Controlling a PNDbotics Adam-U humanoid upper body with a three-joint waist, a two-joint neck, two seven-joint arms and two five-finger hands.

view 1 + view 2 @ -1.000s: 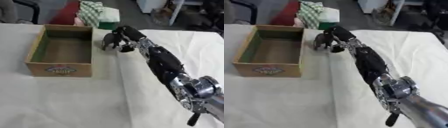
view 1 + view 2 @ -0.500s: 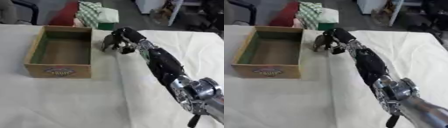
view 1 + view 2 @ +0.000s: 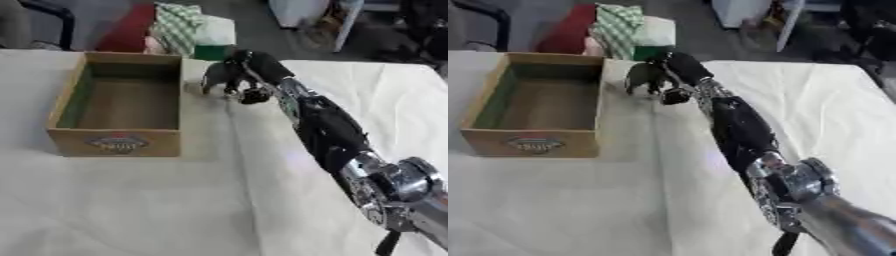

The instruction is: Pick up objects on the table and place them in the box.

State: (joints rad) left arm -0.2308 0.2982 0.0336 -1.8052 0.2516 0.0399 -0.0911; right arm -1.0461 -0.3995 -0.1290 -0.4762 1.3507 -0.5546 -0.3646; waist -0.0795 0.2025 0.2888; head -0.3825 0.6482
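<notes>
Left eye view: my right hand (image 3: 238, 75), upper centre, has its fingers (image 3: 213, 80) clenched round a small dark object I cannot make out, just right of the open brown cardboard box (image 3: 119, 106) on the white-clothed table (image 3: 131, 200).

Right eye view: same grasp; my left hand is unseen.

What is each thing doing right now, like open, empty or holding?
Box: open on top, upright, nothing visible inside.
Right hand: fingers curled down around something dark I can't make out, just right of the box.
Cloth: bunched at the table's far edge.
Left hand: not in view.
</notes>
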